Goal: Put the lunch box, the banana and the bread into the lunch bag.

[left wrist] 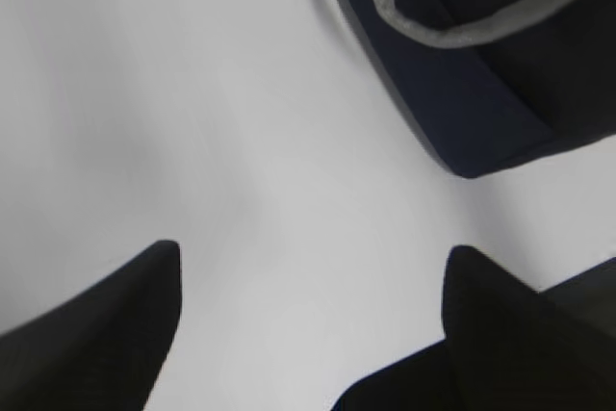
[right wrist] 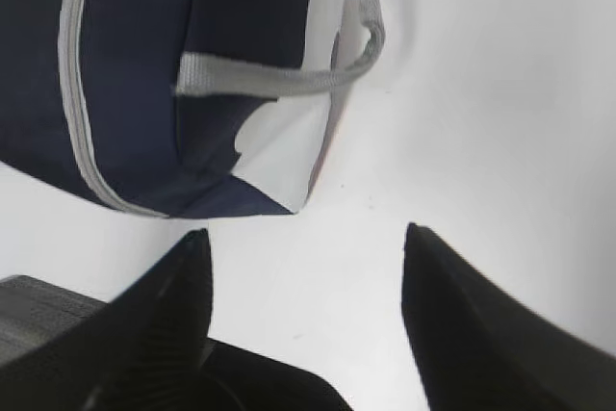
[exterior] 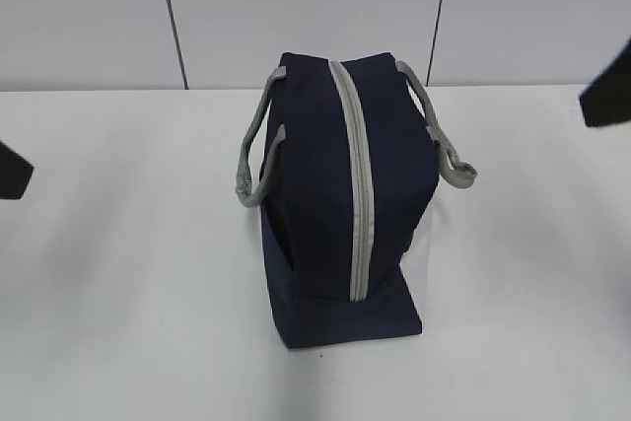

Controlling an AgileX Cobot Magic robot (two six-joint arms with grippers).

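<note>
The navy-blue lunch bag (exterior: 340,199) stands in the middle of the white table, its grey zipper (exterior: 357,184) running along the top and shut, grey strap handles hanging at both sides. It shows in the left wrist view (left wrist: 462,74) at the top right and in the right wrist view (right wrist: 154,84) at the top left, with its white side panel. My left gripper (left wrist: 313,267) is open and empty over bare table. My right gripper (right wrist: 306,238) is open and empty, just off the bag's corner. The lunch box, banana and bread are out of view.
The white table (exterior: 118,293) spreads round the bag. A pale panelled wall (exterior: 296,7) runs behind it. Dark arm parts show at the left edge (exterior: 12,170) and right edge (exterior: 609,91) of the exterior view.
</note>
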